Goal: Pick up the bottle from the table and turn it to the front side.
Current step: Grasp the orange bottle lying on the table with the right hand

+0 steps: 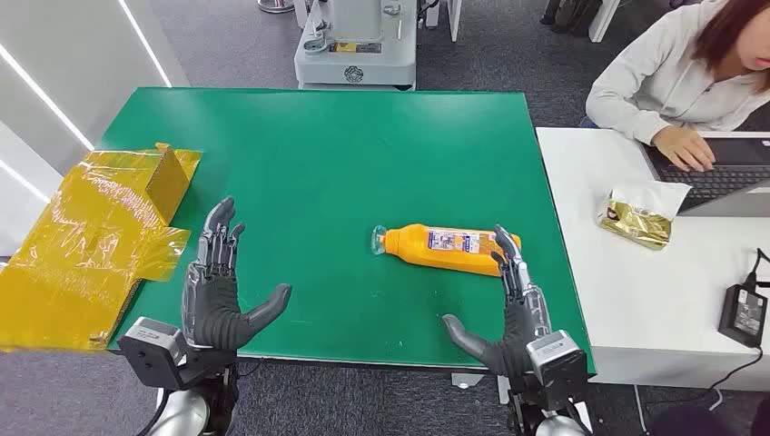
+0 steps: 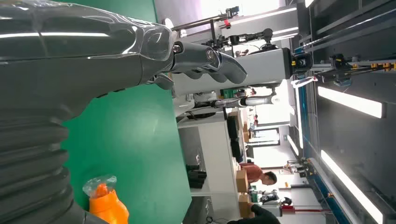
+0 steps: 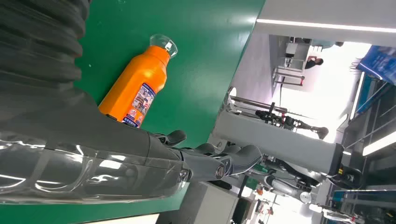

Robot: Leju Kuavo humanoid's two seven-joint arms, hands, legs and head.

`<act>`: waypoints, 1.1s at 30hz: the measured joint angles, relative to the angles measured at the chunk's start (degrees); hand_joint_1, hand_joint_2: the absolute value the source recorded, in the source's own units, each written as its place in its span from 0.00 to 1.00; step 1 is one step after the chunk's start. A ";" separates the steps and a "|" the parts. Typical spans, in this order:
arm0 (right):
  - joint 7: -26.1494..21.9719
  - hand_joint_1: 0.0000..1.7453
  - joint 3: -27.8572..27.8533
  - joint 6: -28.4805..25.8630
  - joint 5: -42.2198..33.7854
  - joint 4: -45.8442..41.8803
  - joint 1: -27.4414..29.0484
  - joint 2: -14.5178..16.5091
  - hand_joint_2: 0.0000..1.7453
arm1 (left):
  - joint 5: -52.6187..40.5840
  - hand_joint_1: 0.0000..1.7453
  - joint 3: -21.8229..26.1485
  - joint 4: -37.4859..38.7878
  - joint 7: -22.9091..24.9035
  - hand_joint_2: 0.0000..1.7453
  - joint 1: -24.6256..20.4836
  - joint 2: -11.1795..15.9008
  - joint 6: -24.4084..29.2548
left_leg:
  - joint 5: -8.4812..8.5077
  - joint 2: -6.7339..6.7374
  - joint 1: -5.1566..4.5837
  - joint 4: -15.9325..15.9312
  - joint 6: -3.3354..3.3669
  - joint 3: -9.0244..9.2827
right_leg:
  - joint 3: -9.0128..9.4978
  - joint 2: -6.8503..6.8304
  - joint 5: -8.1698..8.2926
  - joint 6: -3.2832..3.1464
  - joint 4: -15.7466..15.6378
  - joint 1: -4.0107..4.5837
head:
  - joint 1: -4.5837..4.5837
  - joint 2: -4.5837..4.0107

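Note:
An orange bottle (image 1: 449, 247) with a clear cap and a small printed label lies on its side on the green table (image 1: 345, 154), cap pointing left. My right hand (image 1: 508, 313) hovers open at the bottle's base end, fingertips just over it, holding nothing. My left hand (image 1: 218, 291) is open too, fingers spread, well to the left of the bottle near the front edge. The bottle (image 3: 135, 91) lies beyond my right hand (image 3: 93, 154) in the right wrist view. The left wrist view catches my left hand (image 2: 93, 51) and the bottle's cap end (image 2: 105, 200).
A crumpled yellow box (image 1: 91, 236) lies on the table's left edge. A white desk (image 1: 626, 291) adjoins on the right, with a gold packet (image 1: 638, 220), a laptop (image 1: 726, 173), a power adapter (image 1: 743, 313) and a seated person (image 1: 681, 73). A grey machine (image 1: 359, 45) stands behind the table.

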 joint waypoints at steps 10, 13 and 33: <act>2.11 0.00 -0.04 -3.56 8.22 0.38 -1.84 -0.81 1.00 | -0.44 0.00 -0.50 1.21 0.00 1.00 -2.53 -0.90 -1.36 | 0.00 0.02 0.00 0.01 0.00 0.00 | 0.00 0.01 0.01 0.00 0.00 0.00 | -0.01 0.00; 3.71 0.00 -0.06 -5.77 13.19 2.35 -5.17 -2.33 1.00 | -0.49 0.00 -1.48 2.69 0.00 1.00 -4.36 -1.23 -1.89 | 0.01 0.03 -0.01 0.03 0.00 0.01 | 0.00 0.02 0.06 0.00 0.00 -0.01 | -0.01 0.00; 14.99 0.00 8.51 6.64 15.77 44.41 -38.87 -12.57 1.00 | 2.71 0.00 -6.22 16.31 -1.27 1.00 -15.49 -1.03 -4.52 | 0.16 -0.03 0.00 0.08 0.07 0.04 | 0.06 0.01 0.15 -0.03 0.04 0.00 | -0.01 0.00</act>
